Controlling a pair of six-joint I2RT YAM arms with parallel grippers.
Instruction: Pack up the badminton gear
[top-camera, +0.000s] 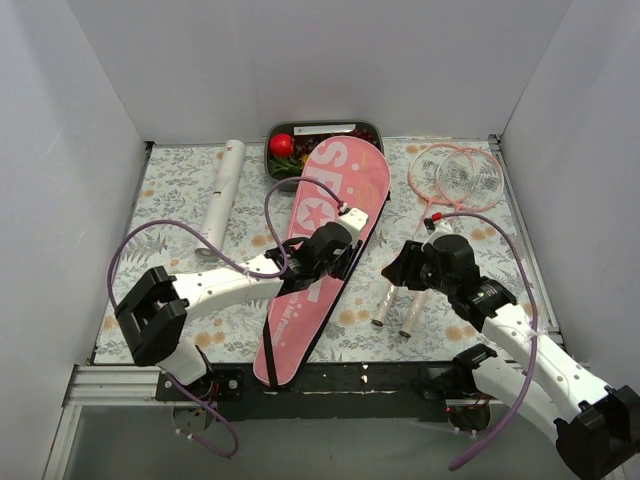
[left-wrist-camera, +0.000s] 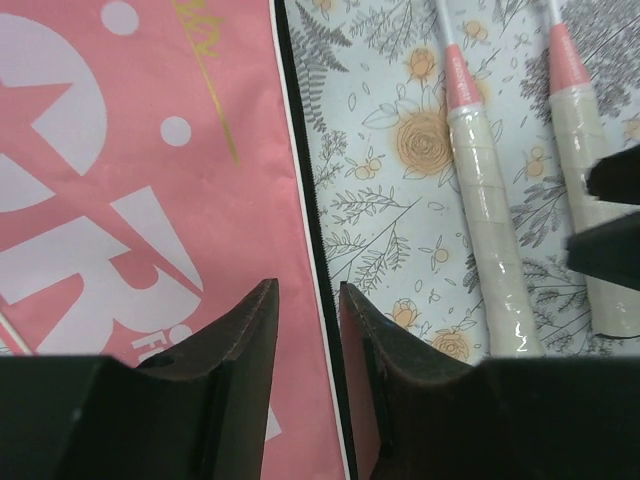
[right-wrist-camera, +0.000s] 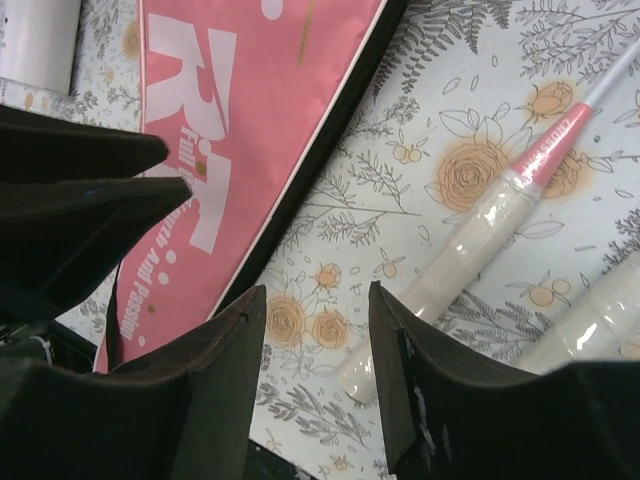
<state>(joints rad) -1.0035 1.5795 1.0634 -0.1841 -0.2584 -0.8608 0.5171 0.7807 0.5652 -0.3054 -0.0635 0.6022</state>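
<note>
Item, overhead view: a floral-printed surface (top-camera: 170, 200) carries a long pink bag (top-camera: 340, 185), lying slantwise from the far centre down to the near edge, white lettering up. Its wide end touches or overlaps a grey tray (top-camera: 322, 132) holding a red ball (top-camera: 281, 145). A white tube (top-camera: 222, 195) lies left of the bag, well apart from it. Two pink-framed rackets (top-camera: 447, 172) lie right of the bag, heads overlapping at the far right and shafts running toward the near side. The left end effector (top-camera: 343, 255) hangs over the bag's right edge; the right end effector (top-camera: 397, 270) hangs over the racket grips. Item, left wrist view: the fingers (left-wrist-camera: 240, 340) are slightly parted and hold nothing, with the bag's black edging showing in the narrow gap. Two pale wrapped handles (left-wrist-camera: 485, 200) lie side by side to the right on the surface. Item, right wrist view: the fingers (right-wrist-camera: 220, 350) are spread wider and empty, with bare surface showing between the bag's edge and the butt of the nearer handle.
</note>
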